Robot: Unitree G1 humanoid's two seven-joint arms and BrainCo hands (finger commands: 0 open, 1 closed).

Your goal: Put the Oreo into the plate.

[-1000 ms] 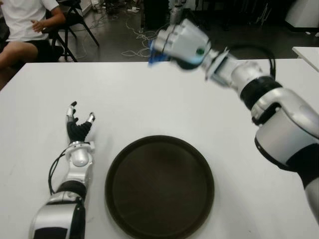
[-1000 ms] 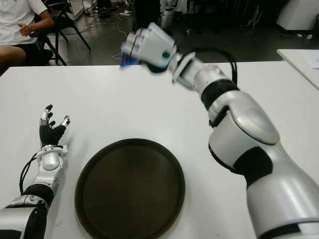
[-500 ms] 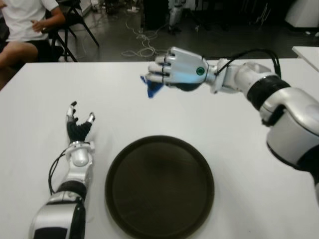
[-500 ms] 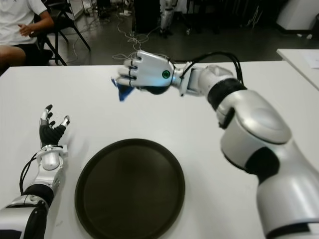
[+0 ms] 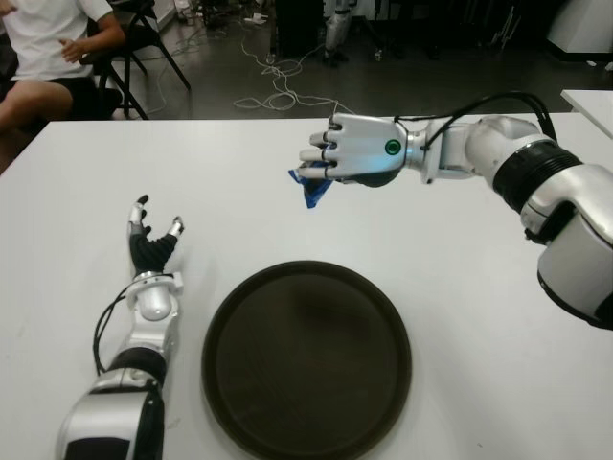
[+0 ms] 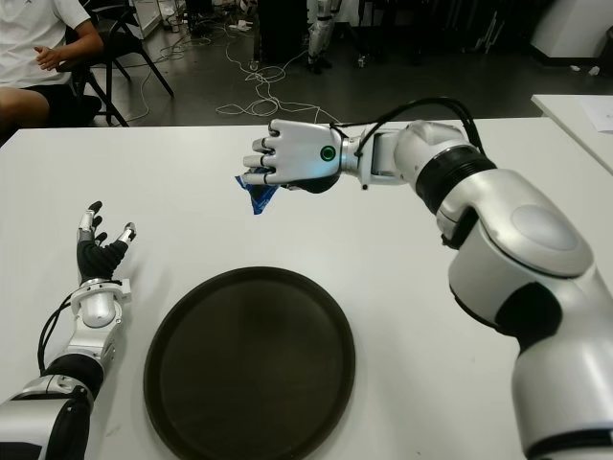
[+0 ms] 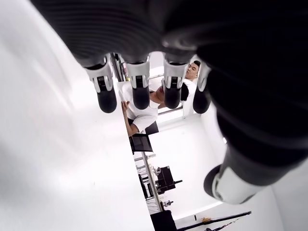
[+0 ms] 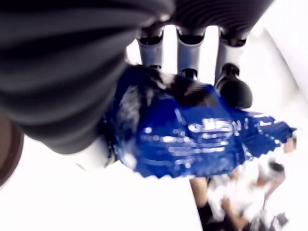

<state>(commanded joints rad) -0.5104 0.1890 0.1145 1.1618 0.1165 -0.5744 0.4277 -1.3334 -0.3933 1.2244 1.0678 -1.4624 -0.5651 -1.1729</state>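
My right hand [image 5: 330, 165] hangs above the white table [image 5: 450, 307], beyond the far rim of the dark round plate [image 5: 306, 358]. Its fingers are curled on a blue Oreo packet [image 5: 310, 185], whose lower end pokes out below the fingers. The right wrist view shows the blue Oreo packet [image 8: 192, 137] pinned between fingers and palm. My left hand [image 5: 151, 247] shows at the left of the plate, its fingers spread and holding nothing.
A person in a white shirt [image 5: 48, 43] sits on a chair beyond the table's far left corner. Cables [image 5: 278, 91] lie on the floor behind the table. Another white table's corner [image 5: 589, 103] shows at the far right.
My right hand has come down and nearer with the Oreo packet, from beyond the table's far edge to above the table behind the plate. The left hand has stayed still.
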